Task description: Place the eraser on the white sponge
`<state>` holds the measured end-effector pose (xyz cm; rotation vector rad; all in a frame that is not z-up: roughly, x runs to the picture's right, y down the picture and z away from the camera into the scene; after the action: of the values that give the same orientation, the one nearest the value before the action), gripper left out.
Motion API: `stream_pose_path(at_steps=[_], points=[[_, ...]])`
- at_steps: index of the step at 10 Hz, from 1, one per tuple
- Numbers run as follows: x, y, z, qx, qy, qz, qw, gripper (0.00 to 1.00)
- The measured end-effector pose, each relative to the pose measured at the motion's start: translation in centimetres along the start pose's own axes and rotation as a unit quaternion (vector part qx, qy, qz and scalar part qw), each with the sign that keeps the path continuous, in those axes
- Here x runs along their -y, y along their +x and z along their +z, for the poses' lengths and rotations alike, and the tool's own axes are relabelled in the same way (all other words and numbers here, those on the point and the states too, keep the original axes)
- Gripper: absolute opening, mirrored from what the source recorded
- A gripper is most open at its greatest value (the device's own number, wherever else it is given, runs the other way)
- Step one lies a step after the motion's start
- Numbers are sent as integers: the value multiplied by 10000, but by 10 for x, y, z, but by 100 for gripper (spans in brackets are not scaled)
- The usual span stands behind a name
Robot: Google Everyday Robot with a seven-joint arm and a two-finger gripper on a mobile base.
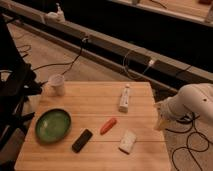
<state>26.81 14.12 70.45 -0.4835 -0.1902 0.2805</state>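
The black eraser [82,140] lies flat on the wooden table [90,100], near the front, right of the green bowl. The white sponge [128,141] lies on the table to the right of the eraser, near the front right. An orange carrot-shaped item [108,125] lies between them, slightly further back. My gripper [161,119] hangs at the table's right edge on the white arm [192,101], to the right of the sponge and apart from it. It holds nothing that I can see.
A green bowl [52,125] sits at the front left. A white cup [57,84] stands at the back left. A white tube [124,98] lies at the back right. A black chair [15,95] stands left of the table. Cables [192,145] run on the floor.
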Motion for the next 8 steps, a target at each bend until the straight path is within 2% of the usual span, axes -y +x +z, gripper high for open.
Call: stream_pose_path(at_steps=[4, 6, 8], points=[[-6, -30, 21, 81, -247, -599, 9979, 71], [-12, -55, 33, 166, -384, -913, 9949, 71], [-18, -95, 44, 347, -502, -1303, 9896, 71]])
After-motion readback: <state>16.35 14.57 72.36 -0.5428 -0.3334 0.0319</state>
